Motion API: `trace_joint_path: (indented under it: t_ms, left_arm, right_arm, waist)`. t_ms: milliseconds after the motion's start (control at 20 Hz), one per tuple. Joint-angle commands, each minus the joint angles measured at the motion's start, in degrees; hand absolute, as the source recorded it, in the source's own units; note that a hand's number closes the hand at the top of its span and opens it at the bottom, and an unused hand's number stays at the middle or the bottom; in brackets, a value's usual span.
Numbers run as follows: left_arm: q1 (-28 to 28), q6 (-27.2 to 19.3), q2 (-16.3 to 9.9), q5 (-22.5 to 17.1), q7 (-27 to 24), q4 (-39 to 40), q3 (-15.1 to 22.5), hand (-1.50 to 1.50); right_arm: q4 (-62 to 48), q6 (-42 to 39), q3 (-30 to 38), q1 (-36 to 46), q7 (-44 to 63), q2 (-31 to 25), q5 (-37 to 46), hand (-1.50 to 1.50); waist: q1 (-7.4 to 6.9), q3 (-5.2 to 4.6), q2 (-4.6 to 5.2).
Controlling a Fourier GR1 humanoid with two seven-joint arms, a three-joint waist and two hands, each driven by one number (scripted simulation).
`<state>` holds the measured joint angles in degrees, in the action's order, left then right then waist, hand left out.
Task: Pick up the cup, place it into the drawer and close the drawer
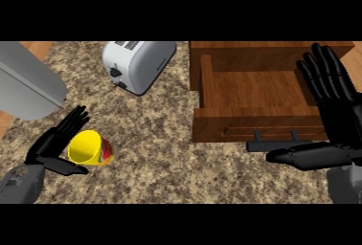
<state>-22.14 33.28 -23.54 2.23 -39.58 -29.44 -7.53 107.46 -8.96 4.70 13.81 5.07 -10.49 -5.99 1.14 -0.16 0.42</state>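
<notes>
Left hand (53, 146), near the table's left edge, cups the upright yellow plastic cup (90, 149) between straight fingers and thumb. Right hand (332, 115) rests open, fingers straight, over the open wooden drawer (247, 95).

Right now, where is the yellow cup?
In the head view, the yellow cup stands upright on the speckled counter at lower left, inside the left robot hand, left of the open wooden drawer.

Even, bright overhead light, no glare; soft dark shadow on the speckled granite counter (155, 148) under the open brown wooden drawer (254, 95) front; white toaster (136, 64) shades grey down its side
</notes>
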Motion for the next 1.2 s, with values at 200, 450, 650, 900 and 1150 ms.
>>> trace_joint_path:
  t_ms: [200,450,650,900,1150]
  left_arm:
    - [-1.86,4.63,-1.94,3.41,-14.97,8.91,1.66,-1.5]
    - [-3.68,1.18,1.91,3.72,-16.95,12.18,2.16,-1.5]
    - [-3.97,2.79,0.23,3.75,-19.35,13.29,2.28,-1.5]
    - [-5.31,0.44,2.97,4.53,-20.4,14.35,3.3,-1.5]
    - [-4.5,-0.37,5.66,5.77,-22.28,15.38,4.89,-1.5]
  right_arm:
    - [-1.09,0.47,-0.16,-0.09,-1.2,1.27,0.25,-1.5]
    - [-2.34,-1.32,1.71,2.6,0.13,-1.09,-1.79,-1.5]
    - [1.33,0.34,-0.69,3.09,3.68,0.05,-0.5,-1.5]
    - [1.2,-0.72,1.53,4.05,4.77,-1.74,-2.51,-1.5]
    - [0.15,-0.39,1.04,3.75,4.29,-0.69,-2.43,-1.5]
  waist:
    - [0.26,-0.06,0.22]
    - [1.02,-0.18,0.55]
    - [1.27,-0.28,0.52]
    - [1.46,-0.22,0.42]
    - [1.33,-0.23,0.56]
